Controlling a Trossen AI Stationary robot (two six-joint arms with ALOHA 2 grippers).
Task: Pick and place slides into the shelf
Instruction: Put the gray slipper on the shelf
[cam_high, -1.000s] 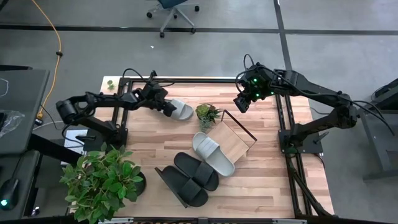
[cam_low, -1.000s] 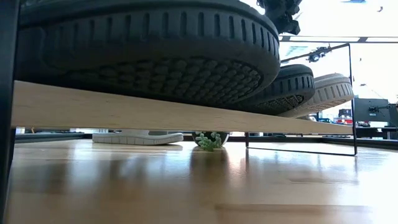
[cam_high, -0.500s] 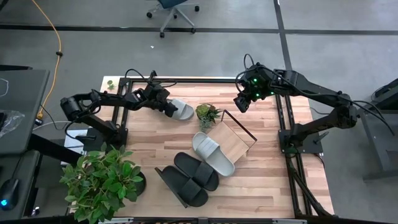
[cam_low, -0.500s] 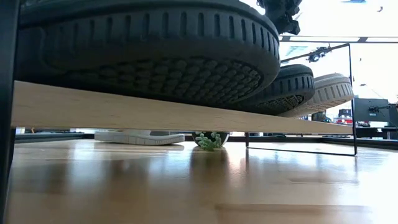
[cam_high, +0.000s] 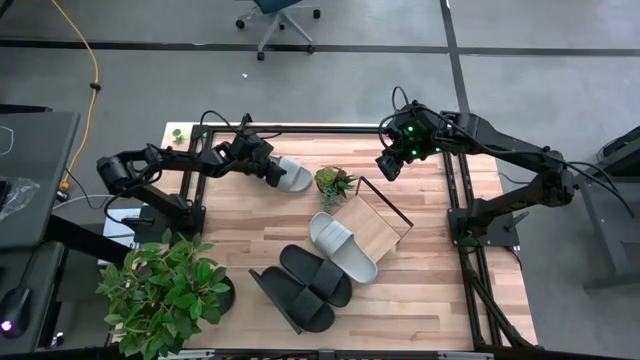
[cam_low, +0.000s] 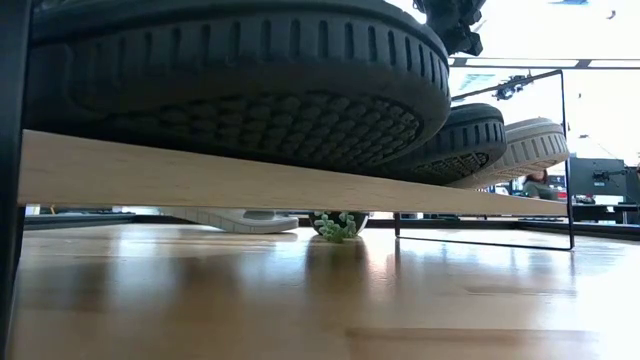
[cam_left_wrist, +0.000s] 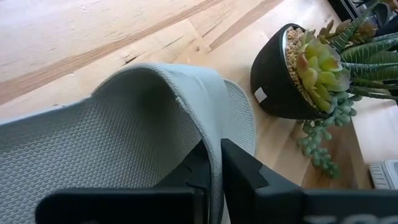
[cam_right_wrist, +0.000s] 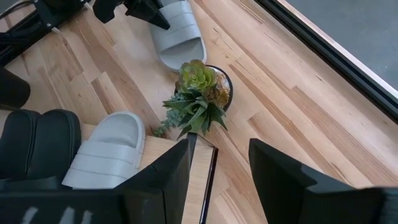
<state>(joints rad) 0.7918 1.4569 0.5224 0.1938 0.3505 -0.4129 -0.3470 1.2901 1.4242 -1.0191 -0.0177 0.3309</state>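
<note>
On the shelf (cam_high: 375, 228), angled across the counter (cam_high: 420, 290) from 7 toward 1 o'clock, two black slides (cam_high: 310, 285) and one grey slide (cam_high: 340, 243) already rest. Beyond them, at about 11 o'clock, the left tool (cam_high: 268, 170) has just narrowed onto the strap of the last grey slide (cam_high: 292, 177); it looks pinched, though I can't confirm lift. The succulent pot (cam_high: 332, 182) stands between it and the shelf. The right tool (cam_high: 388, 166) hangs wide, empty, at 1 o'clock.

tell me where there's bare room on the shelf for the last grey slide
Only the shelf's far end is free, between the grey slide on it and its black end frame. The near end is crowded with two black slides. The left gripper grips the last grey slide.
</note>
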